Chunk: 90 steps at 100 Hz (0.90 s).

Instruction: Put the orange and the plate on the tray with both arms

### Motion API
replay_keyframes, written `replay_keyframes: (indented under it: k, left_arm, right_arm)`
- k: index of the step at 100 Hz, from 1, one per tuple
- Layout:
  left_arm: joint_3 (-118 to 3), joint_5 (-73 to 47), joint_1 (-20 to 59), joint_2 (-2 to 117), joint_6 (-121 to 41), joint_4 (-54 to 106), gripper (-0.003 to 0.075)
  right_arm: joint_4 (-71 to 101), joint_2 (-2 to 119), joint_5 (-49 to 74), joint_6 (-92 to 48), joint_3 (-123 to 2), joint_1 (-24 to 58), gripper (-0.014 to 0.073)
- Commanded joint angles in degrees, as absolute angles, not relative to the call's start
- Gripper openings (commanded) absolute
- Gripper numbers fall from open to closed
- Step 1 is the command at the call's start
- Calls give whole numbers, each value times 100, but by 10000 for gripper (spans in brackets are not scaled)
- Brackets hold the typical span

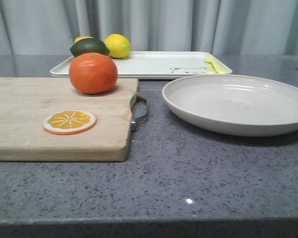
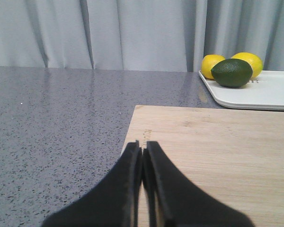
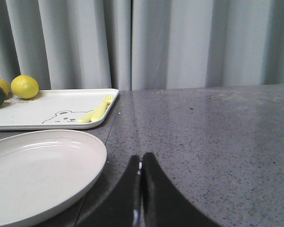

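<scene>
So far nothing of the task is done, as far as the pictures show. Taking the tray (image 1: 149,64) as the landmark at the far side of the table (image 1: 188,183): the orange (image 1: 93,73) sits on the wooden cutting board (image 1: 49,124), just in front of the tray's left end, and is not on the tray. The plate (image 1: 238,103) rests on the table just in front of the tray's right half, its far rim close to the tray's near edge but off it.

The tray already carries two lemons (image 1: 117,45) and a dark green lime (image 1: 89,47) at its left end, and a pale yellow fork (image 1: 212,64) at its right end; the bear drawing lies between them, where bare tray shows.

The left gripper (image 2: 142,156) hovers over the board's near-left corner, well short of the tray, its fingers pressed together with nothing between them. The right gripper (image 3: 141,165) hangs over bare table beside the plate, likewise closed and empty.

Both pickups and both placements remain, and I judge each gripper must open before grasping.
</scene>
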State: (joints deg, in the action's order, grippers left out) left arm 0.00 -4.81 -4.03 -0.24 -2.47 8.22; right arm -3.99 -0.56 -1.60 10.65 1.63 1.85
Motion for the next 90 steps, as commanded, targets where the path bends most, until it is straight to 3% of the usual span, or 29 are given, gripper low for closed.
replay_keyframes:
  k: [1, 90]
  left_arm:
    - [138, 0, -416, -202, -244, 823, -19]
    - [138, 0, -416, -202, -244, 823, -19]
  right_arm:
    - [-465, -177, -637, 1068, 161, 142, -68]
    - [-465, -177, -702, 1068, 161, 142, -68]
